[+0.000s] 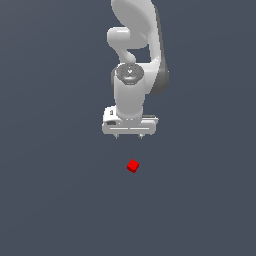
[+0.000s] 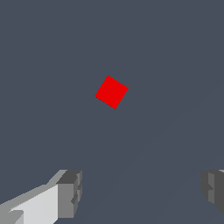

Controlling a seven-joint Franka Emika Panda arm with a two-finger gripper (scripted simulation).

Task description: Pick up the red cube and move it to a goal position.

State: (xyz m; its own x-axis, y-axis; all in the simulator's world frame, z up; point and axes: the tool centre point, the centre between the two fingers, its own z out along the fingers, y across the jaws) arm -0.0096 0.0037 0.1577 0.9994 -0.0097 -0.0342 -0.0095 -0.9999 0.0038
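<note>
Exterior view: we record one white arm (image 1: 134, 60) reaching down over a plain dark grey surface (image 1: 50, 200) whose edges and corners lie outside the picture, so we cannot place things by them. Gripper (image 1: 129, 135): two short fingertips, spread apart, holding nothing. Red cube (image 1: 132, 166): resting on the surface, just below the gripper in this picture and clear of it, untouched. It sits turned so its corners, not its flat sides, point toward the picture's edges. We note no long axis; its faces look equal.

Wrist view: we list the red cube (image 2: 111, 92) as a tilted square, one corner toward the camera's near side, on bare grey. Two fingers (image 2: 70, 192) stand wide apart, cube well beyond them, none between.
</note>
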